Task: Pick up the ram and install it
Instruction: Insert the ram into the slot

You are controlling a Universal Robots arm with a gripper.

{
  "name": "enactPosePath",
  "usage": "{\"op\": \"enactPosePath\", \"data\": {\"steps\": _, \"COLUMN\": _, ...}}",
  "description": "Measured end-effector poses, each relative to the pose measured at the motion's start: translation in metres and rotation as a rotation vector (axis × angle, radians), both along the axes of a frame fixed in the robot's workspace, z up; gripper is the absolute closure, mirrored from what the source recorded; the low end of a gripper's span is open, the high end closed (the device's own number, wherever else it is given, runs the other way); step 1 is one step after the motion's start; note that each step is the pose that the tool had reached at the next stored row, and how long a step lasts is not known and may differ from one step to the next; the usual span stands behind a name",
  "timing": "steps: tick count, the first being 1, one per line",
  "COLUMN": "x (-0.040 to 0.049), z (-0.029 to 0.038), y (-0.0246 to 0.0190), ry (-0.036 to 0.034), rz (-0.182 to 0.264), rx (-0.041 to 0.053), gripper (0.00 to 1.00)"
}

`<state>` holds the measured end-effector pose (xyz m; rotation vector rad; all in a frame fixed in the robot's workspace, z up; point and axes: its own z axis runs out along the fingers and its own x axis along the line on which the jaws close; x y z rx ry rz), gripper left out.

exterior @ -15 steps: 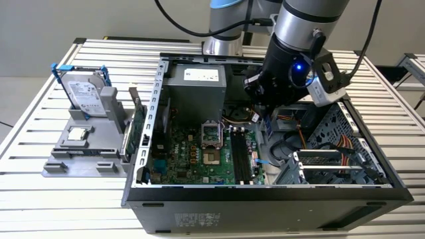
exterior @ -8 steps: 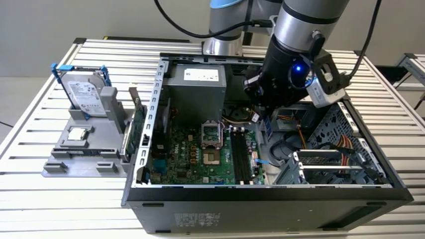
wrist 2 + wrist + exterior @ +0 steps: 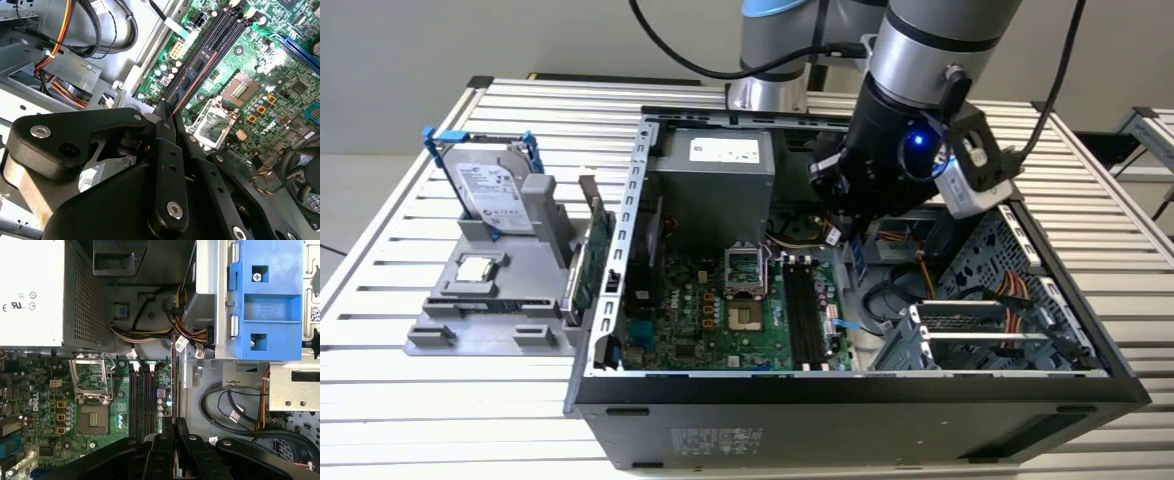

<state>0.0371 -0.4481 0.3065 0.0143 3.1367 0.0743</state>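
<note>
Jaws clamped on the ram point(image 3: 192, 75), held edge-on above the motherboard point(image 3: 280, 75), long axis parallel to the memory slots point(image 3: 142, 400), just beside them.

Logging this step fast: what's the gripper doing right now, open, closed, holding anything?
Gripper: closed on the ram, a thin stick held edge-on just beside the motherboard's memory slots inside the computer case.

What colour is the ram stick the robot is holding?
The ram looks blue with black chips, best seen in the second wrist view.
</note>
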Motion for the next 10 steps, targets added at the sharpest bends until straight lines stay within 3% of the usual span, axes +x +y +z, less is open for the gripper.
{"op": "enactPosePath", "data": {"steps": 10, "x": 0.0, "z": -0.003, "y": 0.0, "ry": 0.0, "rz": 0.0, "rx": -0.0041, "gripper": 1.0}}
